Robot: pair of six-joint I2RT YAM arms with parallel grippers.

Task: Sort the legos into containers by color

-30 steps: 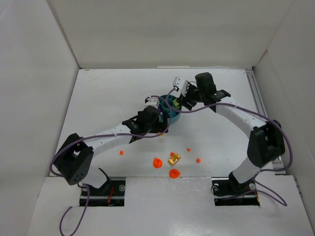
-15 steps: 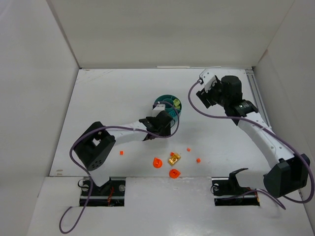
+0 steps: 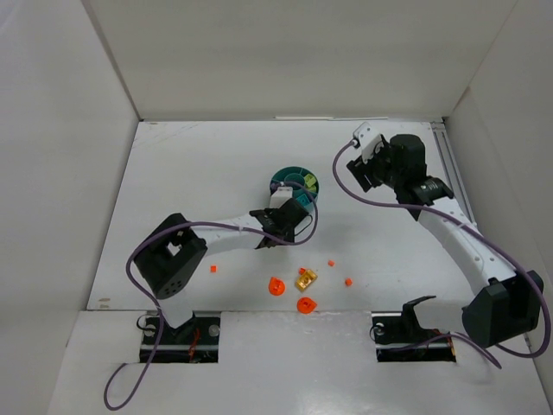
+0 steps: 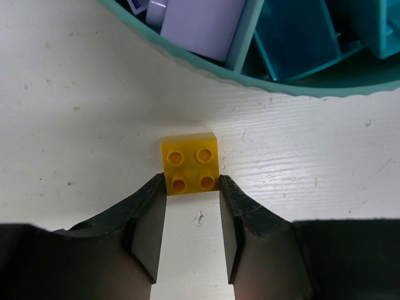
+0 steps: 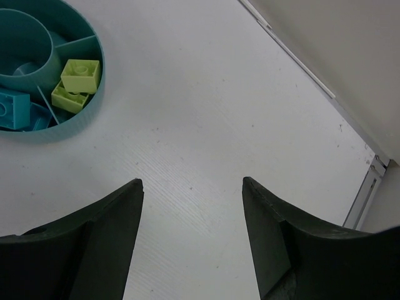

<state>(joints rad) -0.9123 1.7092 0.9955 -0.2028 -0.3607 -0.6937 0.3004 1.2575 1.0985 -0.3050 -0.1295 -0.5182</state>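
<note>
Your left hand (image 4: 190, 181) is pinching the near half of the yellow brick (image 4: 190, 164), which is sitting on the table (image 4: 87, 119) just outside the dish (image 4: 325, 89) rim, on your side. The brick is square, with no long axis. The dish is lying straight beyond it. Your right hand (image 5: 190, 184) is hanging spread and empty, well right of the dish.

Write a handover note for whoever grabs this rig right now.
Left claw: closed on the near end of a yellow square plastic lego brick, which sits on the table beside the round teal plastic dish.
Right claw: open, empty, over the table right of the dish.
Done: lime green bricks, turquoise bricks and a pale purple brick lie in separate dish sections.
Left: the yellow brick, a gold piece, two orange round pieces and four orange dots, all on the table.
</note>
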